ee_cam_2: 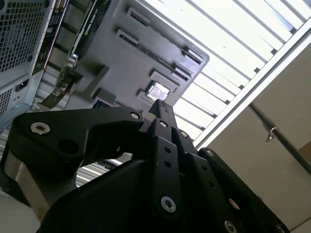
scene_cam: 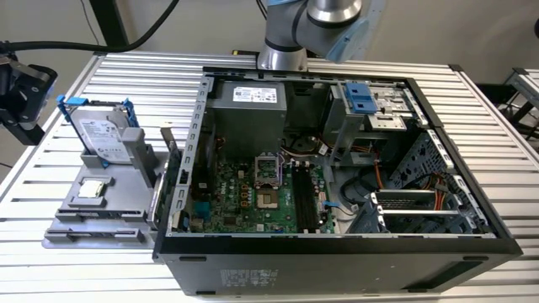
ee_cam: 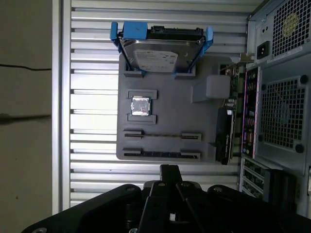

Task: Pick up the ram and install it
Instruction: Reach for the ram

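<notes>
The ram shows as a long, thin dark stick [ee_cam: 160, 154] standing on edge between two brackets of the grey parts tray [ee_cam: 170, 97]. A second thin strip [ee_cam: 163, 136] sits in the bracket pair beside it. In the exterior view these brackets [scene_cam: 93, 232] are at the tray's near end. My gripper [ee_cam: 168, 169] hovers just off that end of the tray, apart from the ram. Its black fingers are pressed together with nothing between them. In the second wrist view my gripper [ee_cam_2: 161, 104] points toward the tray's small square chip [ee_cam_2: 156, 91].
An open computer case [scene_cam: 337, 246] lies at the tray's right, with long dark slots [scene_cam: 303, 202] on its green board. The tray also carries a silver hard drive in a blue bracket [scene_cam: 101, 136] and a square chip [scene_cam: 93, 188]. Black cabled hardware [scene_cam: 21, 95] hangs at the exterior view's left.
</notes>
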`<state>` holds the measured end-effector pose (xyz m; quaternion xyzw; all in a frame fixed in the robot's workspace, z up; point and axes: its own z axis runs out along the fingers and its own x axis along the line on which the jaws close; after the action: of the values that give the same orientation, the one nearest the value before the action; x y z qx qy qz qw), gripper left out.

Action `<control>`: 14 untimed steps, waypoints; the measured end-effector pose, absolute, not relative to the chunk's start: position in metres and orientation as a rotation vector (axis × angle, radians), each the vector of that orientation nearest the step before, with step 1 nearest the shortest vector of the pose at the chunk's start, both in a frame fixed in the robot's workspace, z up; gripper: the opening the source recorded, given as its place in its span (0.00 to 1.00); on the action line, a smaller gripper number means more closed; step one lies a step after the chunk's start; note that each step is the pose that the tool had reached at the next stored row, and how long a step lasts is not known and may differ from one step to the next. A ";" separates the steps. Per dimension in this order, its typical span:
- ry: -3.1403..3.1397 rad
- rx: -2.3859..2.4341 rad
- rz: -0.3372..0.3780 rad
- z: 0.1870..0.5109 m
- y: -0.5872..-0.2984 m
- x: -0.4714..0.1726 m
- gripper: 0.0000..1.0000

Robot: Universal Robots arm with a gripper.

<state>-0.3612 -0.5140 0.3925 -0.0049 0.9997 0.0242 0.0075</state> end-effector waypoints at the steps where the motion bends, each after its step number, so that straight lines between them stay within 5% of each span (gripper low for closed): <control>1: 3.126 -0.015 0.076 0.392 -0.514 -0.361 0.00; 14: 3.126 -0.093 0.076 0.392 -0.514 -0.361 0.00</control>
<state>-0.3614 -0.5136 0.3925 -0.0299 0.9992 0.0243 0.0069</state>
